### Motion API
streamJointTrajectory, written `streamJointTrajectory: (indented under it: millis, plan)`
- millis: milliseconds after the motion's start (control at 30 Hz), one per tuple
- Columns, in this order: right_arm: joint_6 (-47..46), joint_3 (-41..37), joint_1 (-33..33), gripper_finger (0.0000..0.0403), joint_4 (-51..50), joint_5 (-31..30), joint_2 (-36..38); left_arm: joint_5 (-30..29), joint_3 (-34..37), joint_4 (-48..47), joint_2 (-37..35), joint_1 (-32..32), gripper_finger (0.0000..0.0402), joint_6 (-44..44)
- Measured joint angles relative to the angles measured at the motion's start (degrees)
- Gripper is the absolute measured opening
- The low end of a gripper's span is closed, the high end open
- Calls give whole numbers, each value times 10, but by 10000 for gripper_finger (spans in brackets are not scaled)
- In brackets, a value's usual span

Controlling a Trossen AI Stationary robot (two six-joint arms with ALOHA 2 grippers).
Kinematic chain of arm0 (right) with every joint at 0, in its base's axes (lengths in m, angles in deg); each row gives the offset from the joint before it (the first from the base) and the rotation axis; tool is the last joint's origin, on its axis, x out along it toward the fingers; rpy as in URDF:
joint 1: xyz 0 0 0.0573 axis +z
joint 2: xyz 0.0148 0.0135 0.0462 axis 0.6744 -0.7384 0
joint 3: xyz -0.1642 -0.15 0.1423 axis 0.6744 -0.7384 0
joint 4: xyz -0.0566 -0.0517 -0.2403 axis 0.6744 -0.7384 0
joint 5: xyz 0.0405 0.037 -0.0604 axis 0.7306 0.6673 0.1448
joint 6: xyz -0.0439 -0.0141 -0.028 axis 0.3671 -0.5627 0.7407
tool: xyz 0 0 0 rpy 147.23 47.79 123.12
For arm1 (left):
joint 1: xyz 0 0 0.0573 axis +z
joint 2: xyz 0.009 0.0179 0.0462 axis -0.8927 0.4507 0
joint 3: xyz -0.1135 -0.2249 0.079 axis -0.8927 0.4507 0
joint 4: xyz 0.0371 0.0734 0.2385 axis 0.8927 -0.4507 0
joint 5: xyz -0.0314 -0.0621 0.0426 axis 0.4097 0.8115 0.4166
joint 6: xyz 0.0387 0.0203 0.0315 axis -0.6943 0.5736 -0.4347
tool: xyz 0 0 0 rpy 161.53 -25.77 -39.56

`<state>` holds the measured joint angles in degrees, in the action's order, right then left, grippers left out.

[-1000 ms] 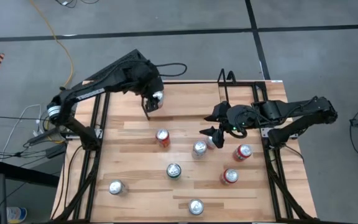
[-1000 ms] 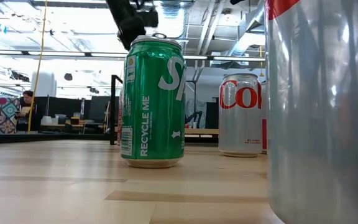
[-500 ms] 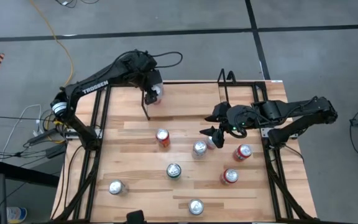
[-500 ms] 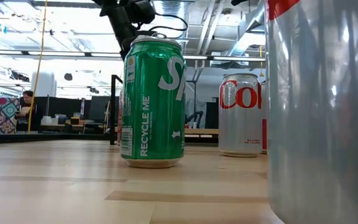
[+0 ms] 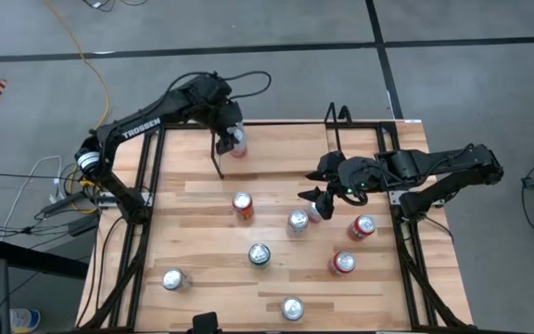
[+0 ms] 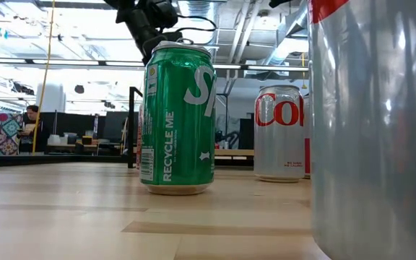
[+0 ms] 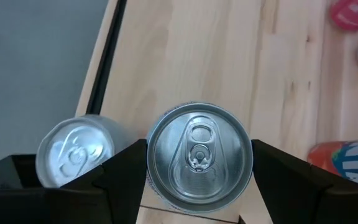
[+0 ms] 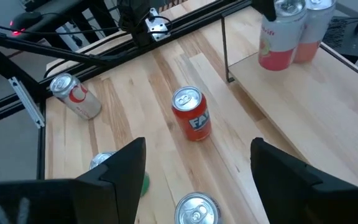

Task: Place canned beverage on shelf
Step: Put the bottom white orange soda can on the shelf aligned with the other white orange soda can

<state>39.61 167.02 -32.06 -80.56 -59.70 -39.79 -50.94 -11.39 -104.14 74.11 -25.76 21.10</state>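
My left gripper [image 5: 235, 141] is shut on a pink-and-white can [image 8: 275, 40] at the table's far side. It holds the can at the left end of the shelf [image 8: 303, 87], a low wire rack with a light wood floor. A second can [image 7: 73, 152] stands upright on the shelf right beside it. Whether the held can's base touches the shelf floor, I cannot tell. My right gripper [image 5: 309, 198] hangs open over the middle right of the table, above loose cans, with nothing between its fingers [image 8: 132, 168]. My left gripper pinches the can's side wall just under its top rim [image 7: 149, 163] between the two fingers, one on each side. The fingers slant down from the table's far-left side. The can stays upright with its top [image 7: 197, 155] up.
Several loose cans stand on the tabletop: an orange one [image 5: 242, 204], silver ones [image 5: 297, 221] [image 5: 260, 254] [image 5: 173, 279] [image 5: 292, 308] and red ones [image 5: 362, 226] [image 5: 343, 263]. The shelf's looped right end [image 5: 338, 119] rises at the far right. A black frame [image 5: 146, 186] borders the table.
My left gripper has carried the can slightly toward the table's far edge, at the left end of the shelf beside the standing can. It has stayed shut on the upright can.
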Motion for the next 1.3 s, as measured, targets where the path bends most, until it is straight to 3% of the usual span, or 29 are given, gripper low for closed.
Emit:
streamJointTrajectory:
  millis: [400,967,1300]
  plan:
    - [0,0,-24,265,-7,0,0,7,49,35,-6,0,249,-1]
    - [1,0,-30,265,-9,0,0,-9,53,44,-15,10,249,-13]
    - [4,0,-33,265,-9,1,0,-45,134,123,-77,11,249,-13]
